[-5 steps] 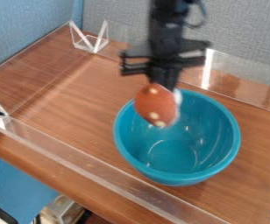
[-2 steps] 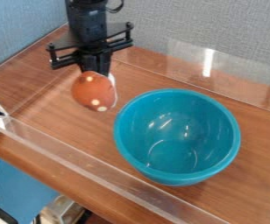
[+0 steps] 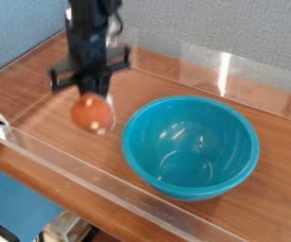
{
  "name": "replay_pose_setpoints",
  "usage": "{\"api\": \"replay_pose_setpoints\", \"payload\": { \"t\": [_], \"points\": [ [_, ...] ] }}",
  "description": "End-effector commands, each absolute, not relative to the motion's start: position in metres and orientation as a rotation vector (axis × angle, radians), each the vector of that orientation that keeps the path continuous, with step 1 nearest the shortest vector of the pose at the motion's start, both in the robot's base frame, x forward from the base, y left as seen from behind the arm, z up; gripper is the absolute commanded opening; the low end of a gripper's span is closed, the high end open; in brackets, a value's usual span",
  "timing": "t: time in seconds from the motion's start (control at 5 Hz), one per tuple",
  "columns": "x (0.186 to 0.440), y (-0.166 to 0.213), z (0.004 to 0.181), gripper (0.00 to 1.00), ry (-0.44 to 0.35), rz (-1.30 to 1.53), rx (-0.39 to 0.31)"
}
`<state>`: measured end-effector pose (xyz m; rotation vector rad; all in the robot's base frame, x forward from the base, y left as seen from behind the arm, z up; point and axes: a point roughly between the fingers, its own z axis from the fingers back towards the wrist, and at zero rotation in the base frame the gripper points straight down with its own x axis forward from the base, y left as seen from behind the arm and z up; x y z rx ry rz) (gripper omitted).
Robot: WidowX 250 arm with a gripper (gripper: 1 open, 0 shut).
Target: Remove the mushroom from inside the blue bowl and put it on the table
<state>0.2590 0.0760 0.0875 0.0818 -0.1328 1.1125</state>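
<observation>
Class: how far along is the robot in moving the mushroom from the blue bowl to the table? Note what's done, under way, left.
Done: the blue bowl is empty. In hand: the gripper, shut on the mushroom, hangs over the table beside the bowl. Left: set it down and let go; contact with the table is unclear.

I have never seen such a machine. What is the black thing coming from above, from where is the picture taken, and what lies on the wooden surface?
The black thing is a robot arm; at its end is a gripper, two fingers that close like tongs. The one picture comes from a camera outside the table, looking down at an angle. The gripper is shut on a toy mushroom, low over the wooden table, to the picture's left of an empty blue bowl. Clear plastic walls edge the table.
</observation>
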Motion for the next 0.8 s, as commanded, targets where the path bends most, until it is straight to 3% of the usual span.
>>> {"api": "replay_pose_setpoints", "payload": {
  "t": [0.0, 0.4, 0.6],
  "points": [
    [0.266, 0.080, 0.071, 0.00, -0.159, 1.126, 0.066],
    [0.277, 0.093, 0.052, 0.00, -0.178, 1.155, 0.047],
    [0.277, 0.097, 0.054, 0.00, -0.183, 1.165, 0.042]
  ]
}}
